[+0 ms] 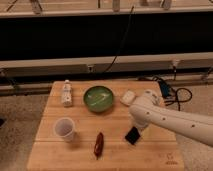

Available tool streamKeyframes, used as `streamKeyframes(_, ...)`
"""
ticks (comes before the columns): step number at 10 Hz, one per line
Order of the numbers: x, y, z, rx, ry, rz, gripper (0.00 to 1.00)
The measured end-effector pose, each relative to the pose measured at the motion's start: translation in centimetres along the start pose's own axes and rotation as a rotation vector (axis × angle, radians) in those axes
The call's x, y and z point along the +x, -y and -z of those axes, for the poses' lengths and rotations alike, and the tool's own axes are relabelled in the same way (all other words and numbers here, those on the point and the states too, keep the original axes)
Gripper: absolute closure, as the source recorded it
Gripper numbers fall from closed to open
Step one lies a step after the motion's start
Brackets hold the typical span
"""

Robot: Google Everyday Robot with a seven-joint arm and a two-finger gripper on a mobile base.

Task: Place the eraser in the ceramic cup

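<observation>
The eraser [132, 135] lies flat on the wooden table [150, 156], directly under the gripper [137, 126]; whether it is gripped cannot be told. The ceramic cup [65, 129] stands well apart, beyond the red chili [98, 145]. If pinched shallowly, the flat block could be dropped in transit, or the light cup knocked over.

Eraser [132, 135]: small flat black block with rounded corners, turned at a slant, on the wooden table [117, 156] right of centre, outside the cup
Ceramic cup [65, 128]: plain white, tapered, no handle, upright, mouth up, at the table's front left, well apart from the eraser
Gripper [136, 126]: directly over the eraser's far edge; contact cannot be told
</observation>
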State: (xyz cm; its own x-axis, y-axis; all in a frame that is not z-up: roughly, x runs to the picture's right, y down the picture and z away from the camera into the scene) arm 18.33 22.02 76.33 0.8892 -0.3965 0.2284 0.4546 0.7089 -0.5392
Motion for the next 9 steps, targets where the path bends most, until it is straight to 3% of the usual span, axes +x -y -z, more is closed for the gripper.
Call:
streamKeyframes(2,0.1,-0.8,-1.4,-0.021,0.023,0.001,0.2)
streamKeyframes(4,-0.2,-1.3,-3.5,-0.009,0.06,0.015,0.2)
streamKeyframes(8,-1.2,-0.8,-4.6,0.097,0.103,0.058,0.22)
streamKeyframes(9,-1.3,-0.7,-4.8,0.103,0.105,0.066,0.3)
